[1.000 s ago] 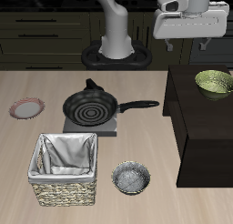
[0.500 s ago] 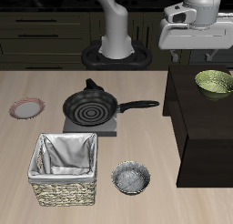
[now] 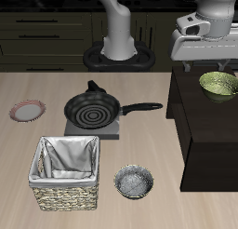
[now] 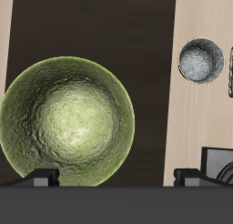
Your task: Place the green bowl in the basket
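Note:
The green bowl (image 3: 219, 83) stands upright on a dark raised stand on the table. It fills much of the wrist view (image 4: 65, 121), with a speckled yellowish-green inside. My gripper (image 3: 206, 58) hangs above the bowl, apart from it. In the wrist view its fingertips (image 4: 41, 178) stand wide apart, so the gripper (image 4: 116, 178) is open and empty. The basket (image 3: 67, 169), woven tan with a pale cloth lining, stands near the table's front edge, far from the bowl.
A grey metallic bowl (image 3: 135, 181) sits beside the basket and also shows in the wrist view (image 4: 200, 60). A black frying pan (image 3: 93, 110) rests on a small stove at mid-table. A pink-rimmed plate (image 3: 27, 111) lies at the far side.
My gripper has moved sideways toward the dark stand and slightly lower, ending over the green bowl. Nothing on the table has moved.

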